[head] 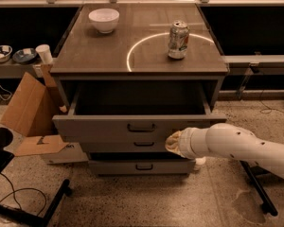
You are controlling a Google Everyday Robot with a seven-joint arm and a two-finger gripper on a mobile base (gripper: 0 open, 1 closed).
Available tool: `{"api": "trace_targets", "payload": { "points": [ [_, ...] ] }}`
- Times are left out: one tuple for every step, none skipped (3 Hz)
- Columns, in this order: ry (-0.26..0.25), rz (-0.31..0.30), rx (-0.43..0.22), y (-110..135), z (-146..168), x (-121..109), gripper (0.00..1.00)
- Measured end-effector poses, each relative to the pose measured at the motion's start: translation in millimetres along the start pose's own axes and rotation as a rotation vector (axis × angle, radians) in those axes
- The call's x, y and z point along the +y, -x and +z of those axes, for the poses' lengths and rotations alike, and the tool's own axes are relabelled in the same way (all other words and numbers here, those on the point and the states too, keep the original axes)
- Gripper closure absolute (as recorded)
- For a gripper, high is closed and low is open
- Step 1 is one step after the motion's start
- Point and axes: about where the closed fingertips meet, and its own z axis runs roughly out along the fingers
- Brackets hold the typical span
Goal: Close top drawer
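Observation:
The top drawer (104,126) of the grey cabinet stands partly open, its plain grey inside showing and its dark bail handle (141,127) centred on the front panel. My white arm comes in from the right. My gripper (173,143) is at the drawer front's lower right, against the panel just right of the handle. Its tip is visible at the arm's left end.
On the cabinet top stand a white bowl (104,20) at back left and a soda can (178,40) at right. Two shallower drawer fronts (132,166) lie below. A cardboard box (28,105) leans at left, a chair base (33,207) at lower left.

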Motion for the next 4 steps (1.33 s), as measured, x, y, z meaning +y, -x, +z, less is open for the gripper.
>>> {"api": "trace_targets", "payload": {
  "points": [
    [-0.001,-0.024,-0.021,9,17,-17,1.0],
    [0.018,-0.066,-0.046,20,46,-31,1.0],
    [0.013,-0.093,-0.071,33,64,-53,1.0],
    [0.012,-0.095,-0.073,34,66,-54,1.0]
  ]
}}
